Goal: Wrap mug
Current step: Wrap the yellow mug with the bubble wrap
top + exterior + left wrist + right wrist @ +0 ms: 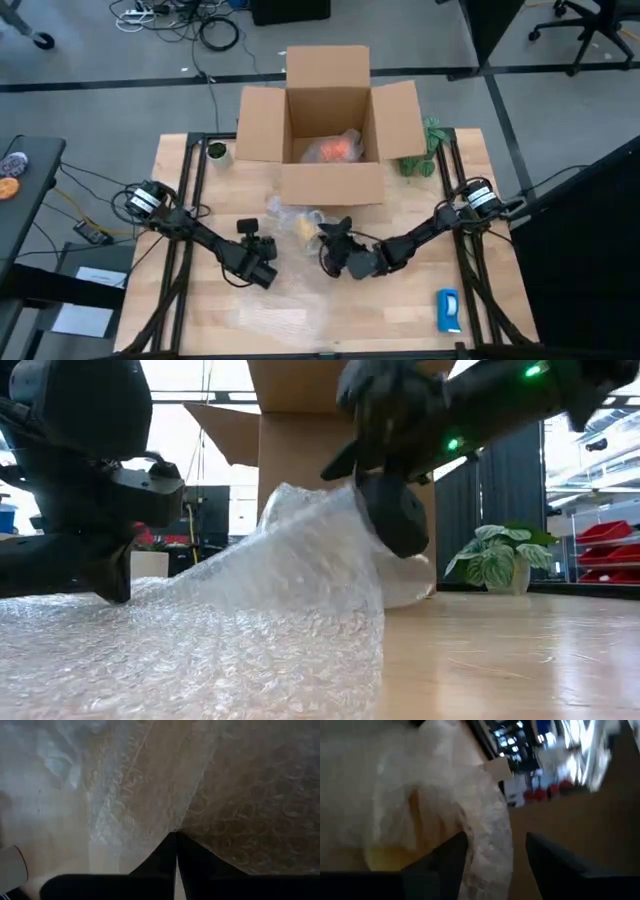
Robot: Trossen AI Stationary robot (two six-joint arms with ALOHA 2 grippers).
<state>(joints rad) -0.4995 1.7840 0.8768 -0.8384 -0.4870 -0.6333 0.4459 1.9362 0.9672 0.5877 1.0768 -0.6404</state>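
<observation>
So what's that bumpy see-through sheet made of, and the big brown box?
The sheet looks like clear plastic bubble wrap: shiny, with rows of little air bubbles. The box looks like plain brown cardboard, dull, with flaps folded open.

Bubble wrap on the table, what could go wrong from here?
The right gripper is open around a raised fold of the bubble wrap, so the fold may slip out and flop flat. The left gripper is shut low over the same sheet; a pull from the right might drag or tear it.
</observation>
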